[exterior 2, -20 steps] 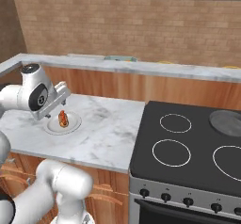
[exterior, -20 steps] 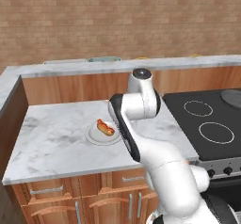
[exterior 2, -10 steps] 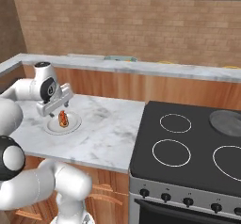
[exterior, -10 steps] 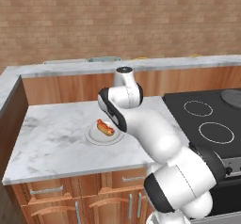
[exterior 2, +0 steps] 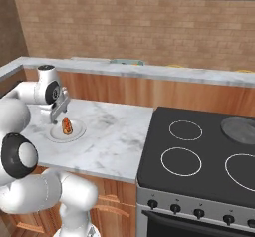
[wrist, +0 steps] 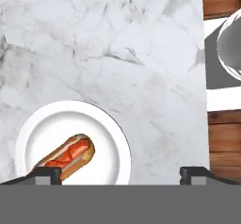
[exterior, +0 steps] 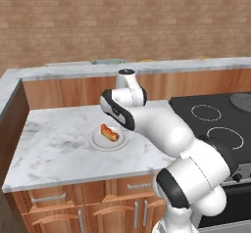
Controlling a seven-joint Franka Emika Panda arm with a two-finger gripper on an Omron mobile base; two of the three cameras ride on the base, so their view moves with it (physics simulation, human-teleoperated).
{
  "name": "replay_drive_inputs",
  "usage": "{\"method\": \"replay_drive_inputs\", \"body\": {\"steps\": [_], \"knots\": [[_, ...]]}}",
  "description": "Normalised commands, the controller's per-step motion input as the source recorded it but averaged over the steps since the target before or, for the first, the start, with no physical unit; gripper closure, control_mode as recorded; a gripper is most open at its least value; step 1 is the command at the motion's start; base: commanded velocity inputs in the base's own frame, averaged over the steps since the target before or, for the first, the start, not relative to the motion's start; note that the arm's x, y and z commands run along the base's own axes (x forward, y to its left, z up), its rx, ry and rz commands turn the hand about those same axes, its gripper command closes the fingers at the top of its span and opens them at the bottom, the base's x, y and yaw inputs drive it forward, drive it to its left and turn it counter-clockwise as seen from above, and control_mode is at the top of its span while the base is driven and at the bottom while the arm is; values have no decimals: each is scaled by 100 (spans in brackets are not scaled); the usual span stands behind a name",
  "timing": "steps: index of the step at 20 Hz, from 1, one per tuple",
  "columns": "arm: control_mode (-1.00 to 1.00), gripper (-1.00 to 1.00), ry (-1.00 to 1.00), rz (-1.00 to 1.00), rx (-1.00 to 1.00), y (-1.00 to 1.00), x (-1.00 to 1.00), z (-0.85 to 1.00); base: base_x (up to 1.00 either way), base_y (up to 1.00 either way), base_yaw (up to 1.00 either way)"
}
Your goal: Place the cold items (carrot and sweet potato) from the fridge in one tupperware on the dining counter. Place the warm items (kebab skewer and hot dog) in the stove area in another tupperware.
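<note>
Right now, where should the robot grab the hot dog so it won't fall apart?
Probably across the middle of the bun, coming straight down from above. The hot dog lies flat on the white plate, long and narrow, so the open gripper should pinch its two long sides rather than its ends.

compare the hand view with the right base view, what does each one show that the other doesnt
The hand view alone looks straight down: the sausage's red surface inside the bun, and the two dark fingertips wide apart, the plate and hot dog toward the left one. The right base view alone shows the stove with its burner rings, the brick wall, and the raised dining counter behind. Both show the hot dog lying on the white plate on the marble counter, with the open gripper above it, not holding anything.
</note>
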Motion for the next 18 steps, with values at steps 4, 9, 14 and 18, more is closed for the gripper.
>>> {"method": "replay_drive_inputs", "body": {"steps": [4,9,14,18], "knots": [[-100,-100,4,72,-15,12,0,-5,0,0,0],[-100,-100,-1,72,-16,14,0,-4,0,0,0],[-100,-100,0,69,-14,13,0,-15,0,0,0],[-100,-100,0,68,-11,6,0,-22,0,0,0]]}}
